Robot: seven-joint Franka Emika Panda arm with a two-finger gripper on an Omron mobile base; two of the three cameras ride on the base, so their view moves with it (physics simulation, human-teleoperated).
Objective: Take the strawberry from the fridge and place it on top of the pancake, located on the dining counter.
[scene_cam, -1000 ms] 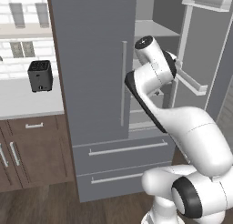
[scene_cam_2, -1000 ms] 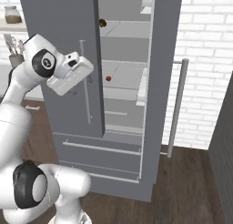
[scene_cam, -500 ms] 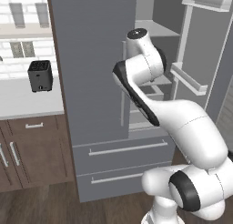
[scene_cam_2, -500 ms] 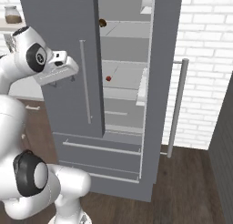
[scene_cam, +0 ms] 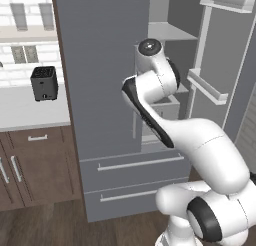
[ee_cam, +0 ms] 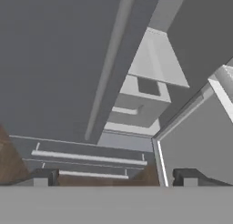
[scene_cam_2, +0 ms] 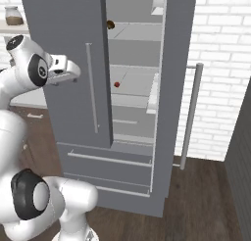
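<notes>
**My gripper in front of the closed left door, the strawberry on a shelf inside**

My gripper (ee_cam: 113, 177) has its two dark fingertips (ee_cam: 43, 176) far apart, with nothing between them. In the hand view they rise at 7 and 5 o'clock, and between them I look along the fridge (scene_cam: 105, 90) front. In the right base view my hand sits at 9 o'clock, just beside the outer face of the left door (scene_cam_2: 68, 49), which is shut. I cannot tell if it touches the door.

The long bar handle (scene_cam_2: 91, 88) of that door runs vertical, a little toward 3 o'clock from my hand. The free edge of the door comes next, and behind it is the open interior. The right door (scene_cam_2: 176, 88) stands swung out wide, so the opening between the two door edges is free from top to bottom.

The strawberry (scene_cam_2: 116, 84) is a tiny red dot on a middle shelf, close behind the edge of the left door, near the centre of the right base view. A small brown round item (scene_cam_2: 111, 24) lies on a higher shelf, toward 12 o'clock from the berry. Below the shelves are the two drawers (scene_cam_2: 110, 164), both closed.

In the left base view a black toaster (scene_cam: 44, 83) stands on the white wall counter (scene_cam: 25, 110) at 9 o'clock, well apart from my arm.
</notes>
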